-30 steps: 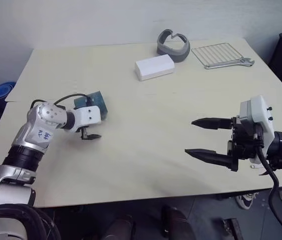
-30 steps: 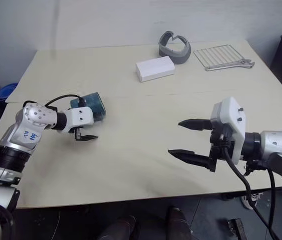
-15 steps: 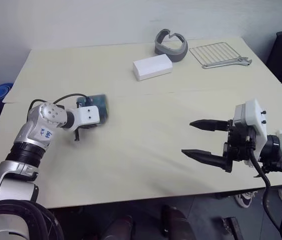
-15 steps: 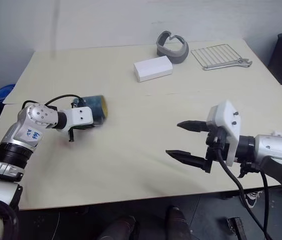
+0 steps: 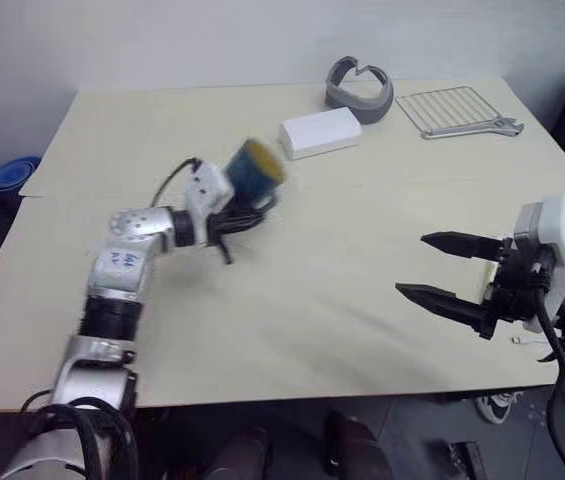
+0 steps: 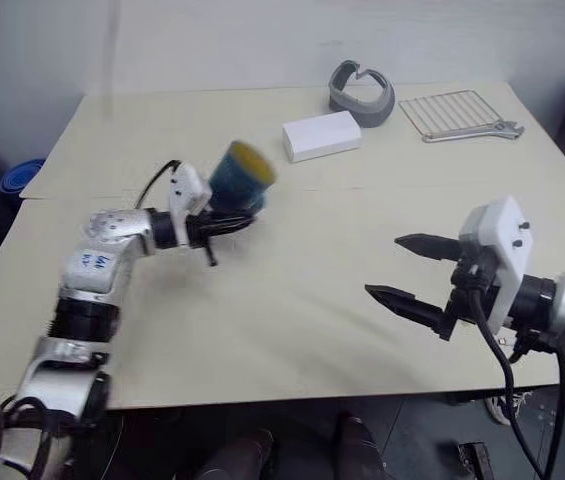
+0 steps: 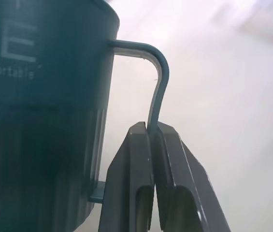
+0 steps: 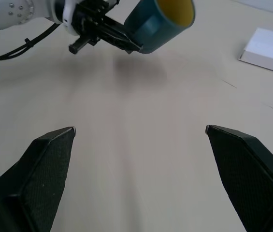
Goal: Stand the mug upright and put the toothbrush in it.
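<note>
Now lifted off the pale wooden bench (image 5: 362, 330), the dark teal-blue mug (image 5: 252, 168) hangs tilted, its handle pinched in the left gripper (image 5: 247, 212); the right gripper (image 5: 442, 270) waits agape well apart from it, uprighting underway.

White box (image 5: 320, 132), grey band (image 5: 359, 84), wire rack (image 5: 456, 106) on table (image 5: 302, 300).

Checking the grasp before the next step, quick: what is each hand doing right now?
Left hand: closed on the mug by its handle, mug off the table.
Right hand: open, holding nothing.
</note>
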{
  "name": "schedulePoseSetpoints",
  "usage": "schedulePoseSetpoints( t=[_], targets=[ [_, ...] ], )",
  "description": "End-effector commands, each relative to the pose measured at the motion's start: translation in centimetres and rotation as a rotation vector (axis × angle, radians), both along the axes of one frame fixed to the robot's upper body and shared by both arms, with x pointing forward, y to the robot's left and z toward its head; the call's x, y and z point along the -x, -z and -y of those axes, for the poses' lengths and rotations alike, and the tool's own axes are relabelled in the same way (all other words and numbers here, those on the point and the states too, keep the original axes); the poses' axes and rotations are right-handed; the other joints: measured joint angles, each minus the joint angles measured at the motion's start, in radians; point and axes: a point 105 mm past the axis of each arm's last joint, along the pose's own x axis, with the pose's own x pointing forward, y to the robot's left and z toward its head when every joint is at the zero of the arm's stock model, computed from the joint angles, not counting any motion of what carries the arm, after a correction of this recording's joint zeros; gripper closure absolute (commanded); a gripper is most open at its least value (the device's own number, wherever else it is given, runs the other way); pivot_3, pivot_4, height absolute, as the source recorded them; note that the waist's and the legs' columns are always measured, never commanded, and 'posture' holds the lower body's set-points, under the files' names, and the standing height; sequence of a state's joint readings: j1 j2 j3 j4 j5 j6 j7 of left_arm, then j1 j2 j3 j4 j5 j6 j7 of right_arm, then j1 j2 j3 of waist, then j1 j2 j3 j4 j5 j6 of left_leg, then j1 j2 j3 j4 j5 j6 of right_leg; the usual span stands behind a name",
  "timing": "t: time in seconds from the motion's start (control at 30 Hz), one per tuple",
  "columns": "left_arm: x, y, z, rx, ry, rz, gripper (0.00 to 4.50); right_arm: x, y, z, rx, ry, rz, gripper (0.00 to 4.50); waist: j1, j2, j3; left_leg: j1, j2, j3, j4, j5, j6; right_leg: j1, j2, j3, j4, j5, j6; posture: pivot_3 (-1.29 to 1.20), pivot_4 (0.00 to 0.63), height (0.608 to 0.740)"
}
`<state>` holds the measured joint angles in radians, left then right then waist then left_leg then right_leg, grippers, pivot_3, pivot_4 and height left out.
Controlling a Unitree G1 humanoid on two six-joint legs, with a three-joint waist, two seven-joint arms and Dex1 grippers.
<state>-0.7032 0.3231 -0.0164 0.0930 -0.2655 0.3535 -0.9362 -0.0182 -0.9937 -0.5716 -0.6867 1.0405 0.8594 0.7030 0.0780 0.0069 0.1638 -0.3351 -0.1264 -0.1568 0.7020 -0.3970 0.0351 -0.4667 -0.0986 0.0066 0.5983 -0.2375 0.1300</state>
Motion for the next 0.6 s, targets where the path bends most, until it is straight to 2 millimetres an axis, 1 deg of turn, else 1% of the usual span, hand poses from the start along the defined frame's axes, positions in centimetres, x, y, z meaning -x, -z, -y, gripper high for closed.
schedulePoseSetpoints(
  t=[0.03, 0.1, 0.13, 0.23, 0.33, 0.4, 0.53, 0.6],
  targets=[
    [1.5, -0.8, 2.3, 0.2, 0.042, -0.021, 4.49, 0.4, -1.0, 0.8, 0.015, 0.05, 0.053, 0.0, -0.007, 0.0, 0.0, 0.0, 0.0, 0.001, 0.0, 0.0, 0.0, 0.0, 0.0, 0.001, -0.001, 0.0, 0.001, 0.0, 0.15, 0.74],
    [1.6, -0.3, 4.1, 0.32, 0.051, -0.097, 4.49, 0.4, -0.9, 1.7, 0.011, 0.102, 0.048, 0.0, -0.009, 0.0, 0.0, 0.002, 0.001, 0.003, 0.0, 0.0, 0.0, 0.0, 0.0, 0.002, 0.001, 0.001, 0.001, 0.0, 0.15, 0.74],
    [1.5, 0.3, 4.9, 0.338, 0.049, -0.121, 4.49, 0.4, -0.8, 2.2, 0.017, 0.128, 0.043, 0.0, -0.006, -0.001, 0.001, 0.002, 0.001, 0.003, 0.0, 0.0, 0.0, 0.0, 0.0, 0.002, 0.001, 0.001, 0.0, 0.0, 0.15, 0.74],
    [1.6, 2.5, 6.4, 0.29, 0.061, -0.165, 4.49, 0.6, -0.5, 3.2, 0.022, 0.184, 0.024, 0.0, 0.002, -0.001, 0.001, 0.004, 0.002, 0.003, 0.001, 0.001, -0.002, 0.001, 0.001, 0.003, 0.0, 0.002, -0.001, 0.0, 0.15, 0.74],
    [1.4, 3.4, 6.8, 0.3, 0.068, -0.202, 4.49, 0.9, -0.4, 3.6, 0.022, 0.201, 0.018, 0.0, 0.003, -0.001, 0.001, 0.006, 0.002, 0.005, 0.0, 0.001, -0.002, 0.002, 0.001, 0.004, 0.0, 0.002, -0.001, 0.0, 0.15, 0.74],
    [1.1, 4.4, 7.2, 0.288, 0.073, -0.225, 4.49, 1.0, -0.4, 3.7, 0.018, 0.213, 0.02, 0.0, 0.003, -0.001, 0.0, 0.006, 0.002, 0.004, -0.001, 0.001, -0.002, 0.002, 0.001, 0.004, -0.001, 0.002, -0.001, 0.0, 0.15, 0.74],
    [0.4, 6.1, 7.5, 0.257, 0.055, -0.231, 4.49, 1.0, -0.3, 3.5, -0.002, 0.217, 0.017, 0.0, 0.004, -0.001, 0.0, 0.006, 0.002, 0.004, -0.002, 0.001, -0.002, 0.002, 0.002, 0.004, -0.003, 0.002, -0.001, 0.0, 0.15, 0.74],
    [0.0, 6.4, 7.5, 0.254, 0.047, -0.233, 3.95, 1.1, -0.1, 3.5, -0.001, 0.218, 0.007, 0.0, 0.006, -0.001, 0.001, 0.006, 0.001, 0.004, -0.002, 0.001, -0.002, 0.002, 0.002, 0.004, -0.003, 0.002, -0.001, 0.0, 0.15, 0.74]
  ],
)
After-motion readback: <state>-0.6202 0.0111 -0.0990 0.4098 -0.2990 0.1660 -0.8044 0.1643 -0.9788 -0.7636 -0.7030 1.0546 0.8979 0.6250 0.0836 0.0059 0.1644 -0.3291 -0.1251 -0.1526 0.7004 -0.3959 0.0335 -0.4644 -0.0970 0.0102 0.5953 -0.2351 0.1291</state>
